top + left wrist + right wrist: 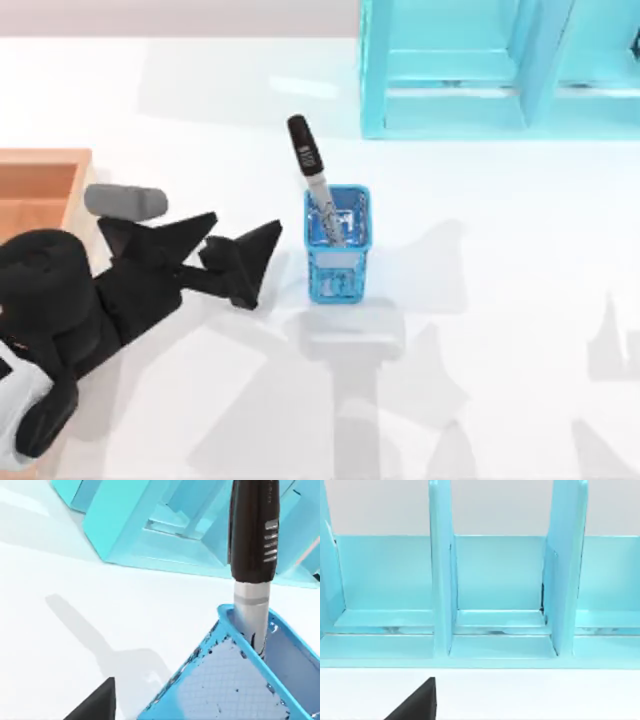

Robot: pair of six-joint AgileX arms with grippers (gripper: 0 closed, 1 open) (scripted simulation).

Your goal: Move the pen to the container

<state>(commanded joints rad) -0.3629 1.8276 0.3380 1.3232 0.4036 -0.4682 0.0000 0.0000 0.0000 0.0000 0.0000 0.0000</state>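
Pen: stands cap-up in the blue mesh cup, barrel down inside, leaning toward the far-left rim so the black cap juts out above the cup. In the left wrist view the pen rises out of the cup with its white label facing the camera.

Why it stands so: my judgement is that the cup's wall props the slim barrel, which leaves the cap as the free part to grip (the barrel is mostly hidden by mesh).

Container: the orange-brown wooden box at the bench's left edge, partly covered by the left arm; the pen is not in it, and the cup lies well apart from it to the right.

Left end effector: low over the bench, just left of the cup, its two dark fingers apart and pointing at the cup; they hold nothing.

Pen relative to left end effector: to the right of the fingertips and slightly farther back, near but not touching; the cap sits higher than the fingers appear to, so a lift and reach look needed.

Right end effector: whether its fingers are apart or together I cannot tell; its wrist camera faces the turquoise shelf unit at the back of the bench.
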